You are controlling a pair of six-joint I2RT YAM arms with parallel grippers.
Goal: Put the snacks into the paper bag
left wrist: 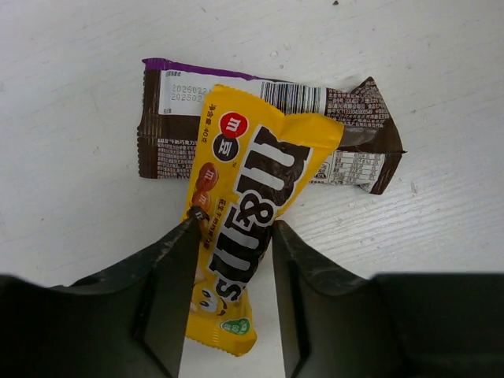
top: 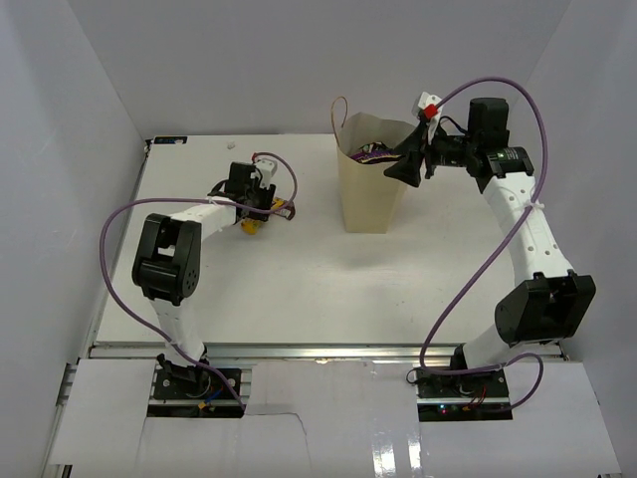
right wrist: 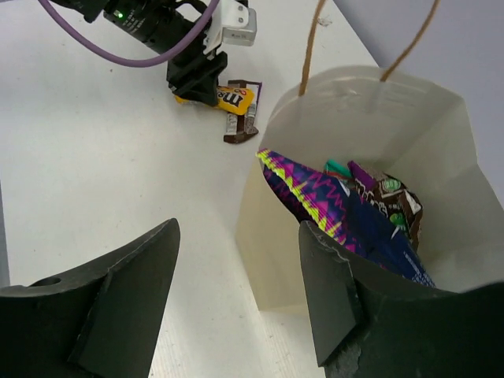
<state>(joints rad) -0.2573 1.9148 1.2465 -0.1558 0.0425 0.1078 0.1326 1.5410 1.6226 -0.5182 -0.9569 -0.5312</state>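
View from above: left pincer is hovering over yellow-brown packet; paper bag is standing at its 3 o'clock on desk. Left wrist: fingers are touching both packet edges, grip untellable; long axis is running 1-to-7 o'clock over dark brown bar. Right wrist: right pincer is gaping empty above bag mouth.

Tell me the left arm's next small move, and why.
Probably close the left gripper on the yellow packet. Its jaws stand open on either side of that packet, which lies across the dark brown bar on the table, so a squeeze should take the top one alone. Both are outside the paper bag, which already holds other snacks.
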